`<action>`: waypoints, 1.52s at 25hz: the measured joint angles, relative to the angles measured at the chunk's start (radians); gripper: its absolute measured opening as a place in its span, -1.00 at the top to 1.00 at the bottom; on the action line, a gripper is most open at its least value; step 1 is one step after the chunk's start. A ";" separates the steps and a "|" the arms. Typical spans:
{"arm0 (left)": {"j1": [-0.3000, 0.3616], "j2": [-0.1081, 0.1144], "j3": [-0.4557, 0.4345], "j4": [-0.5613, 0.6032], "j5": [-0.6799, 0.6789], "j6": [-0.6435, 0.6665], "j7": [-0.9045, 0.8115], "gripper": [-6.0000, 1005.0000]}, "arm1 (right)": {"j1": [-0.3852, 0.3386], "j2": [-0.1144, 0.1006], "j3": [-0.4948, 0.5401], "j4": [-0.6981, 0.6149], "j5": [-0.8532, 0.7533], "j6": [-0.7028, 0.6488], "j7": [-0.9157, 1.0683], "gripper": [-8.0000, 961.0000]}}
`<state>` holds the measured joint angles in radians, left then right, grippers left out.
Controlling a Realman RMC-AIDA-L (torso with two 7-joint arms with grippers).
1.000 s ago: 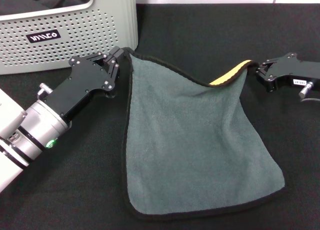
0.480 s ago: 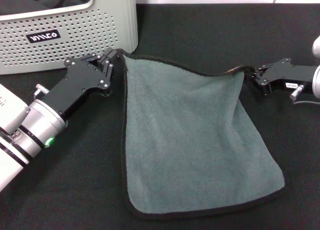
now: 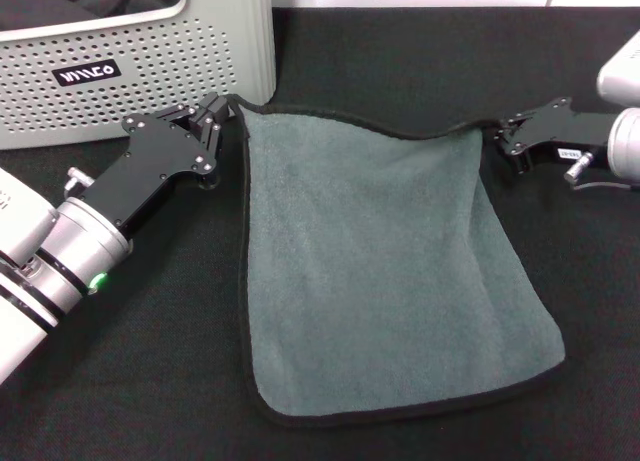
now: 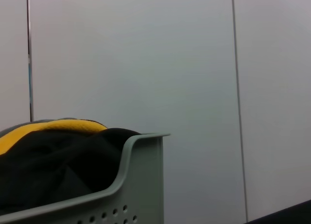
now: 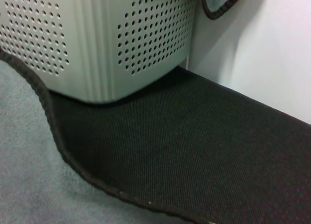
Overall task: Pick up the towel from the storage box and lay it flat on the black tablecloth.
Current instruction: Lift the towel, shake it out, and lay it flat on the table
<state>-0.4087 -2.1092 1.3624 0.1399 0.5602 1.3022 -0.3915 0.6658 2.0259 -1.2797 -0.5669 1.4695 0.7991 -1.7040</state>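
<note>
We see the grey-green fleecy towel with black trim [image 3: 385,271] spread on the matte black tablecloth [image 3: 420,61], its long axis running near to far. Our left gripper [image 3: 215,116] and right gripper [image 3: 500,136] each pinch a far corner beside the perforated pale grey storage box [image 3: 150,56].

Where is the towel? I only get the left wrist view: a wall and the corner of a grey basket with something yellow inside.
Observer: The towel lies spread on the black tablecloth, grey-green side up.
Operator: Are the grippers near it?
Observer: The left gripper is at its far left corner, the right gripper at its far right corner.
Operator: Anything on the basket's front?
Observer: The storage box carries a black label with white lettering.
</note>
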 joint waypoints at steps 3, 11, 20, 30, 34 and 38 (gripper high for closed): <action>-0.002 0.000 0.002 0.000 0.000 -0.002 0.003 0.94 | 0.013 0.001 -0.034 0.001 0.003 -0.027 0.001 0.80; -0.022 0.000 0.004 -0.001 0.001 -0.092 0.004 0.94 | 0.031 0.002 -0.056 0.001 0.007 -0.040 0.005 0.79; -0.036 0.000 0.003 0.000 -0.001 -0.153 0.067 0.94 | 0.043 0.002 -0.096 0.001 0.002 -0.090 0.029 0.78; -0.033 0.000 0.000 0.000 -0.001 -0.179 0.125 0.94 | 0.052 0.001 -0.140 0.000 0.001 -0.114 0.066 0.77; -0.029 0.000 0.000 0.000 0.000 -0.180 0.128 0.94 | 0.052 0.000 -0.142 -0.001 0.000 -0.115 0.070 0.77; -0.027 0.000 0.001 -0.002 0.000 -0.179 0.130 0.94 | 0.052 0.000 -0.142 -0.001 0.000 -0.128 0.071 0.76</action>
<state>-0.4358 -2.1092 1.3630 0.1384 0.5599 1.1227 -0.2616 0.7179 2.0262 -1.4216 -0.5677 1.4690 0.6714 -1.6327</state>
